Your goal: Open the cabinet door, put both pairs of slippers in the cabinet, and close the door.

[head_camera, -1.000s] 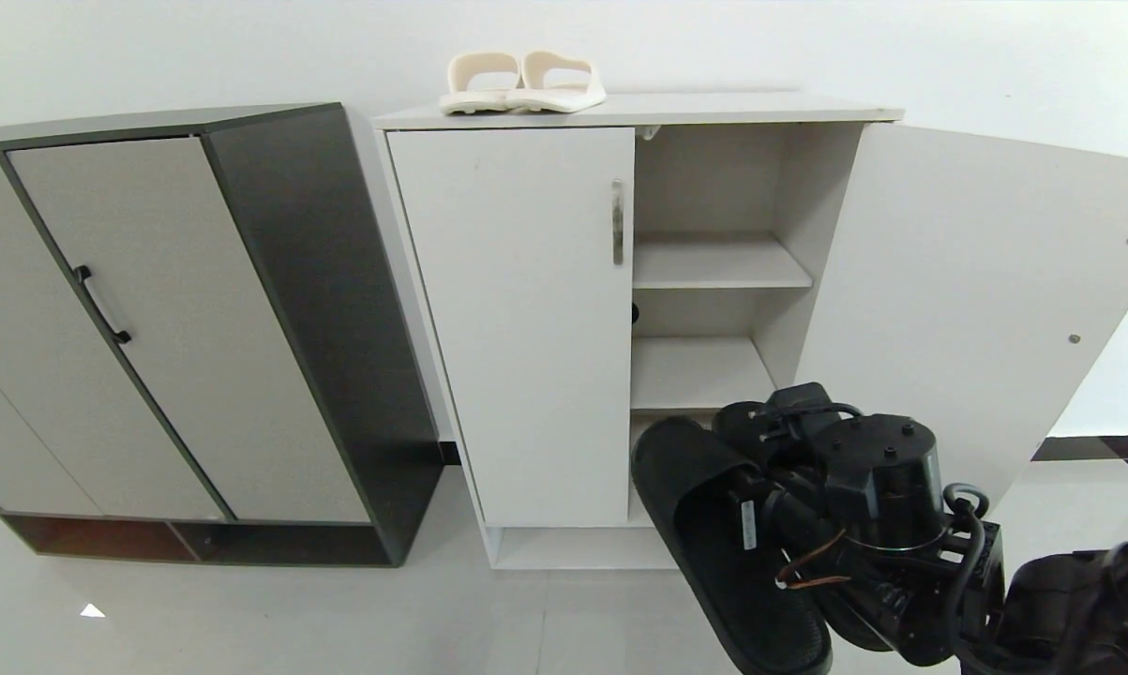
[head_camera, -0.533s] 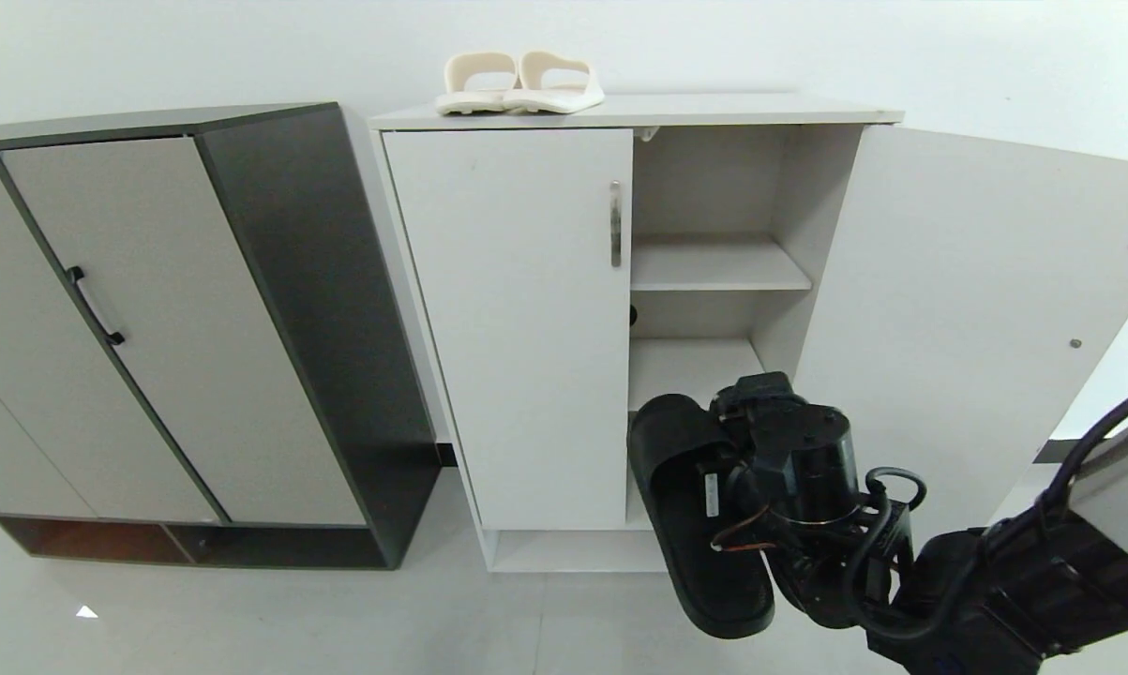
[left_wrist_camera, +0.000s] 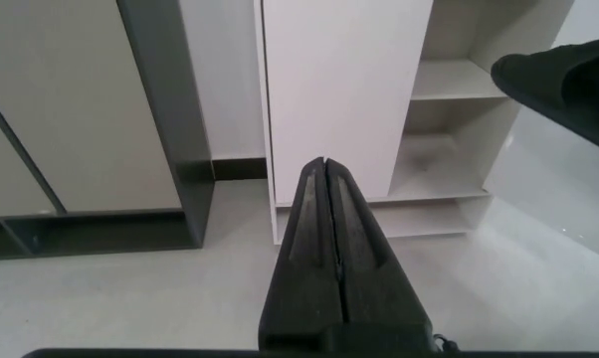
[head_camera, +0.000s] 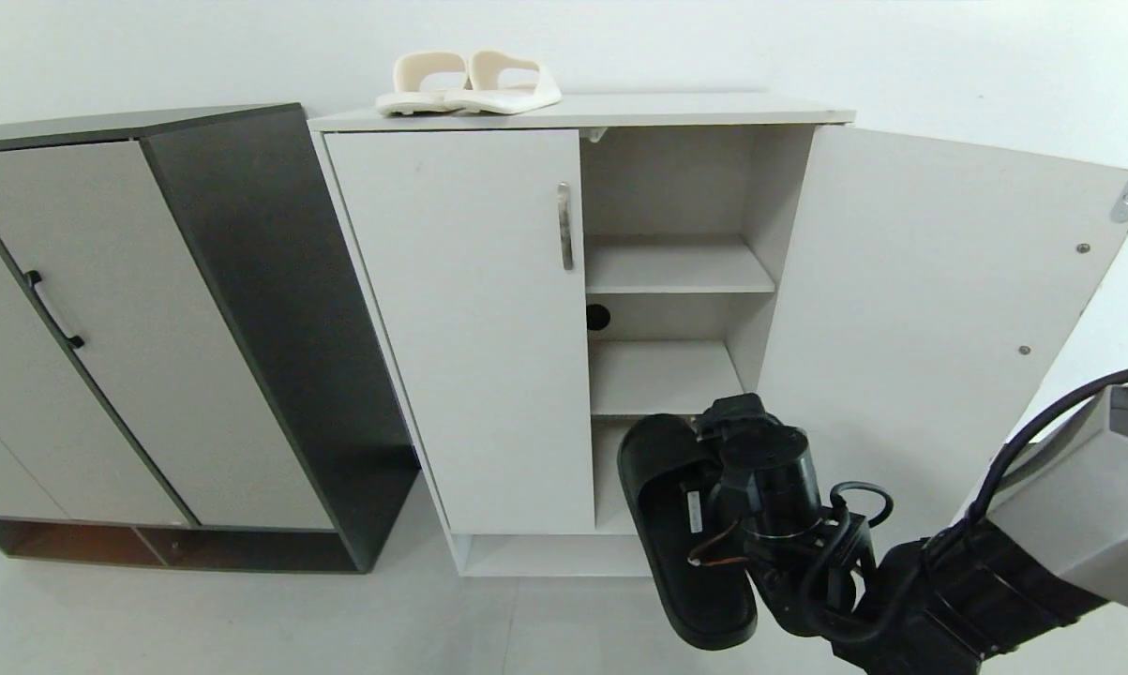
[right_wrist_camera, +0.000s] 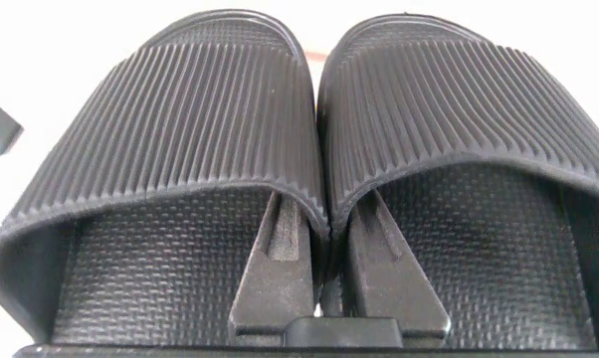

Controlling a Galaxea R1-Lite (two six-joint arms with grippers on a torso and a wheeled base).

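As the right arm has carried the black slippers [head_camera: 681, 525] closer to the white cabinet [head_camera: 470, 328] over the last second, their toes are now still short of its open compartments, so placing this pair looks near. The right gripper [right_wrist_camera: 324, 283] is clenched on the slippers' adjoining inner sides, one finger inside each. Cream slippers [head_camera: 470, 84] wait on the cabinet's top. The left gripper [left_wrist_camera: 324, 229], clenched on nothing, hangs before the cabinet.

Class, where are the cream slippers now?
In the head view, the cream slippers sit atop the white cabinet, at its left end, above the closed door.
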